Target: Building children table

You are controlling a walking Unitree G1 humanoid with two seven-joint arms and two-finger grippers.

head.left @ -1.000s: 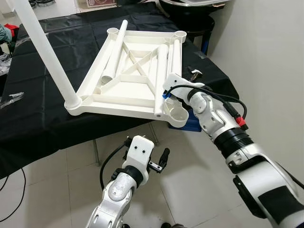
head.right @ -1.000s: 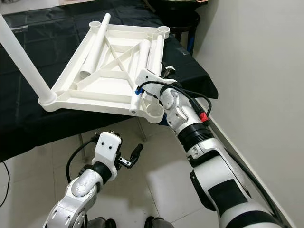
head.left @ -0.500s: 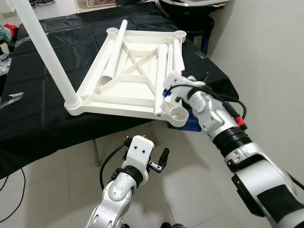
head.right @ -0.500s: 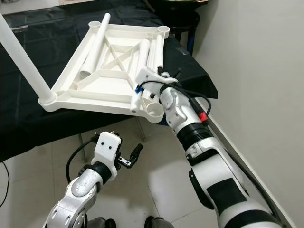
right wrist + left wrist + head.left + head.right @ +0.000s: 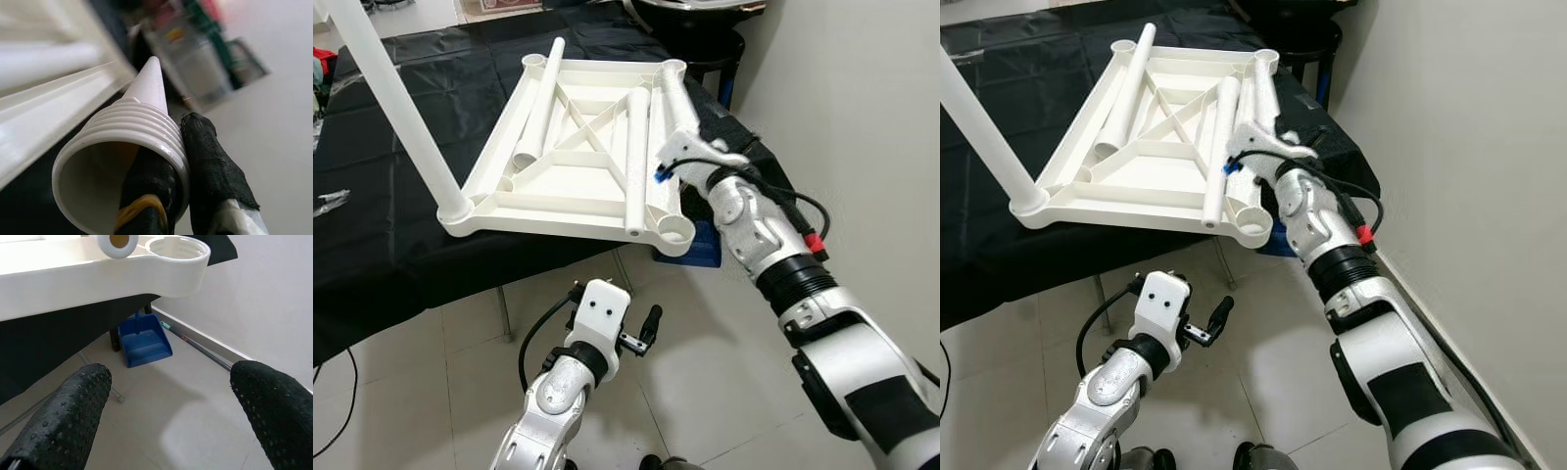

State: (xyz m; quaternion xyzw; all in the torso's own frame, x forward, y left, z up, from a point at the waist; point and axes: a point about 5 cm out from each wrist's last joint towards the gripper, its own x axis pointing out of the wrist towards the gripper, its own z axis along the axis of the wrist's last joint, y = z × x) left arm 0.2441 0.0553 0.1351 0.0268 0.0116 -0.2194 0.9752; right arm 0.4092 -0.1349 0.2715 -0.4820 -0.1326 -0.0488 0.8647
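Right wrist view: right claw (image 5: 171,186) clamped on threaded rim of white leg tube (image 5: 122,147)
Beside upturned tabletop (image 5: 578,147) on black table (image 5: 391,245); left claw (image 5: 166,406) apart, high over floor.

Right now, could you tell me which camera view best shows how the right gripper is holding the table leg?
The right wrist view: the right gripper pinches the wall of the table leg at its threaded open end, one finger inside the tube, one outside. The eye views show the leg lying along the upturned tabletop, with the wrist covering the grip.
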